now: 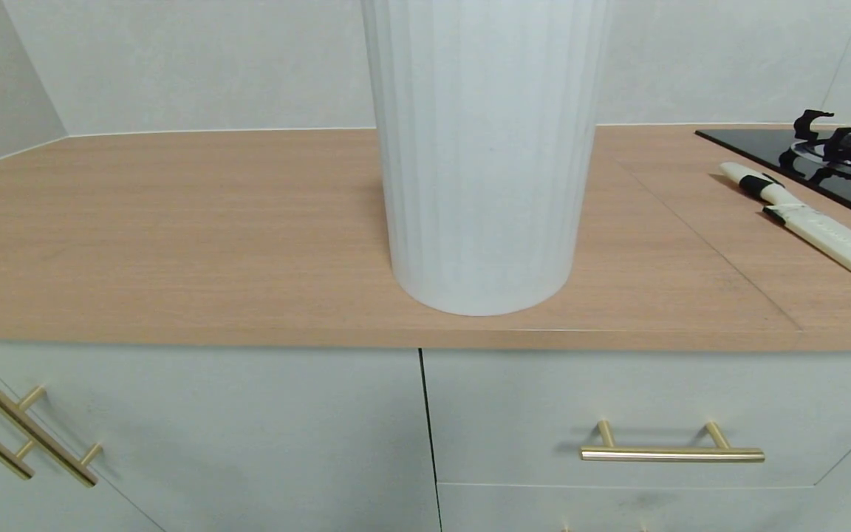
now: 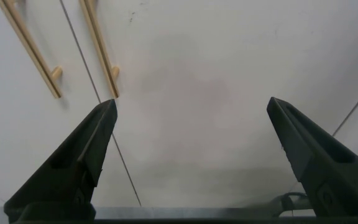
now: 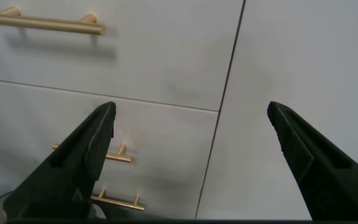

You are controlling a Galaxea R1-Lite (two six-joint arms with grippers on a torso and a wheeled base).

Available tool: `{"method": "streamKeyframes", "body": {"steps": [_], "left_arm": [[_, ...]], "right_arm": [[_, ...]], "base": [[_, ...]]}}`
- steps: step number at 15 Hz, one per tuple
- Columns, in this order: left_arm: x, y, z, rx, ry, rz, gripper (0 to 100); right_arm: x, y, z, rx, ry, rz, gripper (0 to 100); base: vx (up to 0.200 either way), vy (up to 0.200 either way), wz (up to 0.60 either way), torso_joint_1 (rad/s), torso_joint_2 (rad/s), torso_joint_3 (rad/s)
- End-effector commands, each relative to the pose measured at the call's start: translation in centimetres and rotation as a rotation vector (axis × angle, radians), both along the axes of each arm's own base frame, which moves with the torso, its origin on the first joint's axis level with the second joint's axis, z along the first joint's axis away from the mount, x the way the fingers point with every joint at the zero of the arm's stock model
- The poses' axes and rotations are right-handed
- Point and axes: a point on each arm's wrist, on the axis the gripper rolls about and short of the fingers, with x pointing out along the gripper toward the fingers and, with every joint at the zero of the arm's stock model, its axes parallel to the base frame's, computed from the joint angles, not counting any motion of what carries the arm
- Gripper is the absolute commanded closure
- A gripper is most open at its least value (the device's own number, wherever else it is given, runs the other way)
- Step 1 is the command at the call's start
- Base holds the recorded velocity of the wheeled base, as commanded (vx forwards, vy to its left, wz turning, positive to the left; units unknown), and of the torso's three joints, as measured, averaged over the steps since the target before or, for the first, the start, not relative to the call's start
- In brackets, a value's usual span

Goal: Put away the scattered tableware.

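A tall white ribbed container (image 1: 481, 155) stands on the wooden countertop (image 1: 174, 236) near its front edge, at the centre of the head view. A cream-coloured knife (image 1: 813, 225) with black bands on its handle lies on the counter to the right, beside the hob. My left gripper (image 2: 191, 109) is open with nothing between its fingers, and faces white cabinet doors with gold handles (image 2: 101, 46). My right gripper (image 3: 191, 112) is also open and holds nothing; it faces white drawer fronts with gold handles (image 3: 42, 23).
A black glass hob (image 1: 832, 166) with a burner grate occupies the back right of the counter. White cabinet doors and drawers (image 1: 617, 414) with gold bar handles (image 1: 671, 452) run below the counter's front edge. Bare wood stretches across the counter's left half.
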Motion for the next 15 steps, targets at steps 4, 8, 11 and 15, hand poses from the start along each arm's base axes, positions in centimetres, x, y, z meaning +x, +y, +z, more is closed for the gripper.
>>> {"method": "streamKeyframes", "body": {"steps": [4,8,11,15], "left_arm": [[0.0,0.0,0.0,0.0,0.0,0.001,0],[0.0,0.0,0.0,0.0,0.0,0.001,0],[0.0,0.0,0.02,0.0,-0.001,0.001,0],[0.0,0.0,0.0,0.0,0.0,0.001,0]], "right_arm": [[0.01,0.0,0.0,0.0,0.001,0.001,0],[0.01,0.0,0.0,0.0,0.001,0.001,0],[0.01,0.0,0.0,0.0,0.001,0.001,0],[0.01,0.0,0.0,0.0,0.001,0.001,0]], "base": [[0.0,0.0,0.0,0.012,-0.04,-0.034],[0.0,0.0,0.0,0.083,-0.27,-0.27],[0.0,0.0,0.0,0.172,-0.55,-0.286],[0.0,0.0,0.0,0.176,-0.47,-0.288]]}}
